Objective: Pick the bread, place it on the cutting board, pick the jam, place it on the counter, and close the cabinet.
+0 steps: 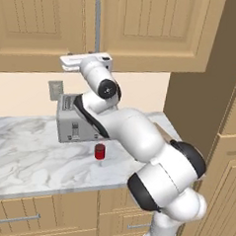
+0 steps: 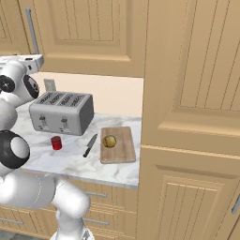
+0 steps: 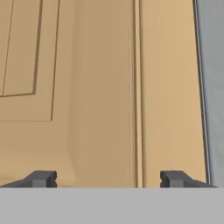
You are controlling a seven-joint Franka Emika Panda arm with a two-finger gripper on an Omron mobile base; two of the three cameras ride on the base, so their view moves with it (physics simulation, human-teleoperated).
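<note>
Up at the top of the left base view the cabinet fills the frame, its raised-panel doors shut, with the long grey bar handle running vertically at upper centre. The white arm climbs from the lower right and its hand sits just below that handle at the door's lower edge. In the hand view the gripper looks straight at light-wood door panels, a narrow seam down the middle of the frame and the grey handle along the right edge; the jaws stand wide apart with nothing between them.

A silver toaster stands at the left of the right base view against the cream wall, below a small wall outlet. Before the toaster, at centre left, the jam stands upright on the counter, a small red jar with a darker lid, apart from everything else. A black-handled knife lies between the jar and the cutting board, near the board's left edge. The bread, a lumpy golden roll, rests on the left part of that pale wooden board. A tall wood cabinet panel covers the right half of the frame, close by the board's right side. Below the marble, drawers with horizontal handles run along the bottom.
</note>
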